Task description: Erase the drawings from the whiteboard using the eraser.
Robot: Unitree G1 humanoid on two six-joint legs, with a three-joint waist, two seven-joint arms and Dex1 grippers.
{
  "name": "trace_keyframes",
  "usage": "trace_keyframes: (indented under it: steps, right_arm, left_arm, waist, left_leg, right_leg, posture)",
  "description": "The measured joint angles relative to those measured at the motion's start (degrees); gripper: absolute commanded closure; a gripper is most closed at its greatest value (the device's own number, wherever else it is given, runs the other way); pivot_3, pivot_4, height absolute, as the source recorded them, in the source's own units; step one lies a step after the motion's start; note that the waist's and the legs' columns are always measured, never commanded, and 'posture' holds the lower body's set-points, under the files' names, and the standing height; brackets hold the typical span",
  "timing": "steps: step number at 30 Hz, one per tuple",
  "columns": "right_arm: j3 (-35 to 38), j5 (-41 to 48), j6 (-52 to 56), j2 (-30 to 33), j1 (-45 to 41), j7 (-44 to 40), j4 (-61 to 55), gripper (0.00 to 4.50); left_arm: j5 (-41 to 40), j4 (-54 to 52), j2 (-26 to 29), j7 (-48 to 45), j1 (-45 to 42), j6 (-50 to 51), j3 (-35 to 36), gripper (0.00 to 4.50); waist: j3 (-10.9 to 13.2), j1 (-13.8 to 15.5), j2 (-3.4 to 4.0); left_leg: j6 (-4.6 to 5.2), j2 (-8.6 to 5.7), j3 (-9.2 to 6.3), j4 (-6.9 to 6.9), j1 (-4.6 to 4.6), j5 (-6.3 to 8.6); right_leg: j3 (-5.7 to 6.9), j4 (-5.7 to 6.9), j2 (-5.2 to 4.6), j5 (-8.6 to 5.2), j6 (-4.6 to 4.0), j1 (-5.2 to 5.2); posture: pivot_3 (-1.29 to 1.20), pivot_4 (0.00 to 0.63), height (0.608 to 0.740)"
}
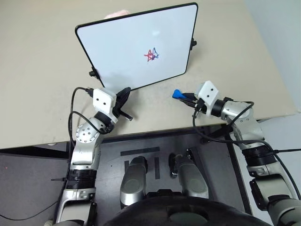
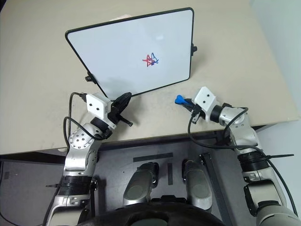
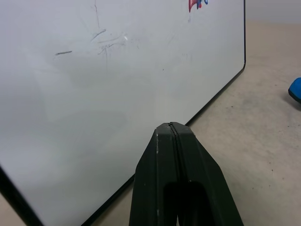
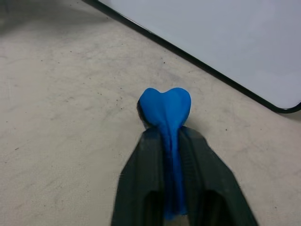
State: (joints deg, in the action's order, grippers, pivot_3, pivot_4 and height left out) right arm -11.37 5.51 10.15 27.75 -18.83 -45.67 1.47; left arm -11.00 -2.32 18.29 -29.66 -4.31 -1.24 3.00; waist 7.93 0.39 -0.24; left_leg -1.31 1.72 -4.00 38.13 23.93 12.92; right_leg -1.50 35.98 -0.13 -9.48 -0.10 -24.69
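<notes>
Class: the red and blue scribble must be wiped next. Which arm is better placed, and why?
Right. Its end effector is already shut on the eraser near the whiteboard. The left end effector is shut and empty.

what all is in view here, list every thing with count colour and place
whiteboard: 1, white with a thin black frame, propped up at a tilt on the table ahead of both arms
drawings: 1 small scribble, red and blue, right of the board's middle
eraser: 1, bright blue, pinched between the right gripper's fingers just above the table, off the board's near right corner
table: 1, beige, under the board
left gripper: 1, black, shut on nothing, pointing at the board's near edge
right gripper: 1, black, shut on the eraser
</notes>
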Motion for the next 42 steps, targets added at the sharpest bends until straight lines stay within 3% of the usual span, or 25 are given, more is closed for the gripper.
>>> trace_keyframes:
  steps: [6, 13, 20, 29, 42]
  right_arm:
    - [0.2, -0.9, -2.2, -0.3, -2.9, 0.8, -0.6, 4.41]
    - [0.5, -5.1, -11.9, -5.8, -15.0, 6.6, -1.1, 4.41]
    - [-5.0, -15.1, -29.3, -9.6, -21.5, 12.9, 15.8, 4.41]
    - [-7.6, -23.9, -43.4, -12.0, -27.2, 23.4, 36.2, 4.41]
    - [-8.0, -27.3, -48.1, -11.3, -29.8, 28.7, 40.9, 4.41]
  left_arm:
    - [0.0, 0.1, -0.2, 0.0, -0.1, -0.2, -0.3, 4.50]
    - [0.1, 0.3, -0.2, 0.0, -0.5, -0.3, -0.6, 4.50]
    - [0.2, 0.8, -0.3, 0.1, -1.2, -0.5, -0.8, 4.50]
    - [0.3, 1.0, -0.4, 1.2, -1.0, -0.8, -0.9, 4.50]
    - [0.3, 1.0, -0.4, 1.3, -0.7, -0.8, -0.9, 4.50]
  waist:
    - [0.0, -0.1, 0.01]
    - [0.0, -0.5, 0.01]
    - [0.0, 0.1, 0.01]
    - [0.0, 0.0, 0.02]
    - [0.0, -0.2, 0.04]
  left_leg:
    - [-0.01, 0.00, 0.00, 0.00, 0.01, -0.01]
    - [-0.01, 0.02, -0.03, -0.07, 0.01, -0.01]
    - [-0.02, 0.01, -0.02, -0.04, 0.08, 0.01]
    - [-0.03, 0.02, -0.02, -0.06, 0.02, 0.02]
    - [-0.04, 0.02, -0.04, -0.08, 0.13, 0.01]
  right_leg:
    - [0.00, 0.01, 0.00, 0.02, -0.02, -0.04]
    - [0.01, 0.03, 0.01, 0.06, -0.09, -0.15]
    - [0.01, 0.03, -0.06, 0.13, -0.16, -0.23]
    - [0.01, 0.05, -0.06, 0.38, -0.34, -0.29]
    - [0.00, 0.00, -0.04, 0.55, -0.42, -0.41]
  posture:
    - [0.00, 0.150, 0.740]
    - [0.00, 0.150, 0.740]
    - [0.00, 0.150, 0.740]
    - [0.00, 0.150, 0.740]
    - [0.00, 0.150, 0.740]
